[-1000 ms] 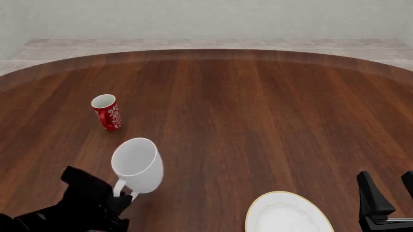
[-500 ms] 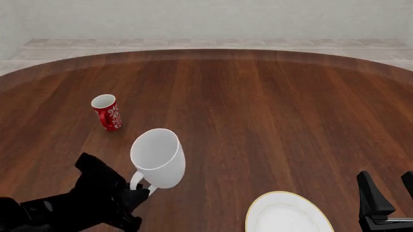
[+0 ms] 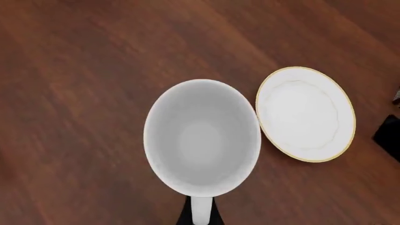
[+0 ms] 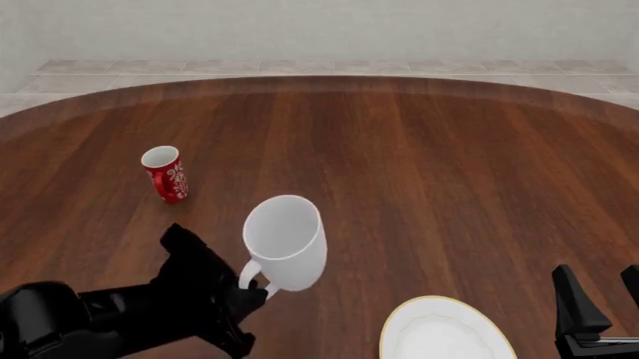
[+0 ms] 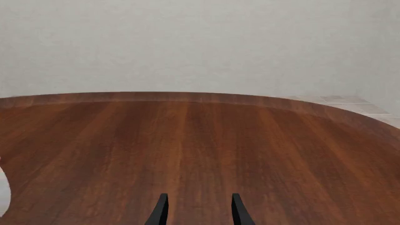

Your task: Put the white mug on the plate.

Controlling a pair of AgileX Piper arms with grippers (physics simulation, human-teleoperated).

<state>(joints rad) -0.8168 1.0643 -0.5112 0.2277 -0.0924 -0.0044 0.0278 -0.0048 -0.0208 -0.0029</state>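
The left gripper (image 4: 251, 290) is clenching the loop handle of the white mug (image 4: 286, 241), carrying it clear of the table (image 4: 420, 179), mouth up, axis near vertical, handle facing the arm. The plate (image 4: 444, 333) is lying near, to its right. The left wrist view is exposing the mug's empty interior (image 3: 201, 138). The right gripper (image 5: 198, 210) is standing apart, fingers spread, gripping nothing.

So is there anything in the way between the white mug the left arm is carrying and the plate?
Nothing visible. The white mug hangs by its handle from the left gripper, with only bare table between it and the plate. The red mug stands on the far side.
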